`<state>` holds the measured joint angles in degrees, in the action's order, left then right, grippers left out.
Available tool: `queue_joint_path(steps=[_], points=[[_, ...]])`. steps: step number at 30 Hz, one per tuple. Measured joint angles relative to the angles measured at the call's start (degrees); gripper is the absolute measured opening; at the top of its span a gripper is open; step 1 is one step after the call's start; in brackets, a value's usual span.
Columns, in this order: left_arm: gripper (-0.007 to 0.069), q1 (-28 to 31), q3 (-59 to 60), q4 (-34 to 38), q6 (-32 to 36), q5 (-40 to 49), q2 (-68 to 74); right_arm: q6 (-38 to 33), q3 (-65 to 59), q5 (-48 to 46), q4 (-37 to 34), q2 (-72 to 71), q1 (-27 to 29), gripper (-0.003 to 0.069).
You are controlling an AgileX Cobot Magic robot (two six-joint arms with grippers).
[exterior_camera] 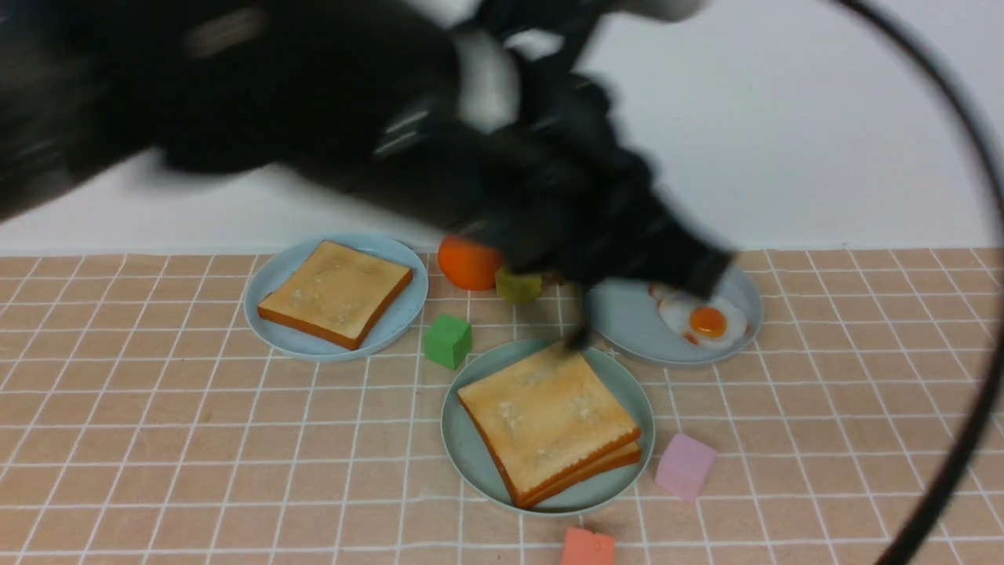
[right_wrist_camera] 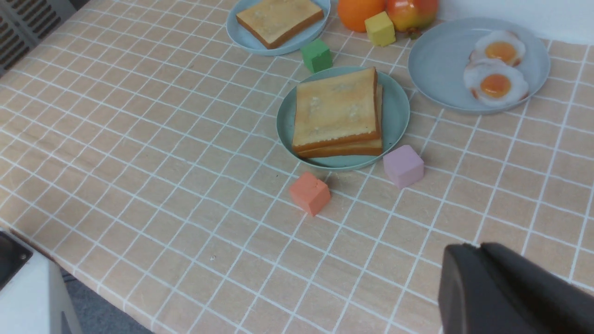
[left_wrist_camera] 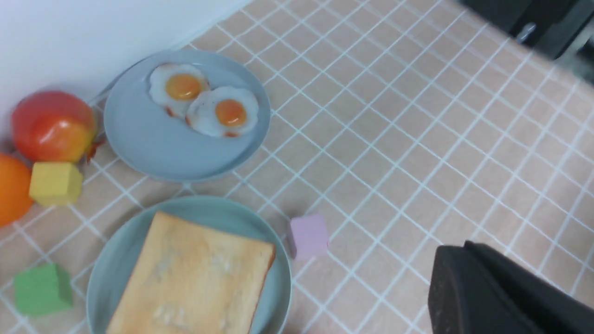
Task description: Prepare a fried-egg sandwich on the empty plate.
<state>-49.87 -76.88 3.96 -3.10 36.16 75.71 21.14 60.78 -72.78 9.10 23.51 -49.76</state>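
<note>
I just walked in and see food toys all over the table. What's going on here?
A two-armed robot is building a toy fried-egg sandwich. Two toast slices sit stacked as the sandwich on the mint-teal plate; no egg shows between them from these views. Two fried eggs lie on a grey-blue plate, and a single toast slice on another. The left arm sweeps, blurred, above the plates with its tool shut and apparently empty.

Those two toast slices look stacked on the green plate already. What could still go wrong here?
1. The top slice of the sandwich sits offset on the lower one, so a nudge might slide it off the plate.
2. The left arm sweeps blurred high above the plates; its left gripper could brush the toast edge only if it came down.
3. No egg shows between the slices; two fried eggs remain on the grey-blue plate, so the filling cannot be confirmed.
</note>
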Motion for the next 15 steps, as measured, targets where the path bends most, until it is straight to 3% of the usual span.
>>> queue_joint_path(steps=[9,15], points=[[-0.0013,0.0,39.06,0.95,-0.05,-25.1,-32.13,0.0,0.0,0.0,-1.01,0.0,0.0,0.0046],[-0.0013,0.0,54.39,1.2,-0.05,-36.16,-47.35,1.48,0.0,0.0,-1.01,0.0,0.0,0.0052]])
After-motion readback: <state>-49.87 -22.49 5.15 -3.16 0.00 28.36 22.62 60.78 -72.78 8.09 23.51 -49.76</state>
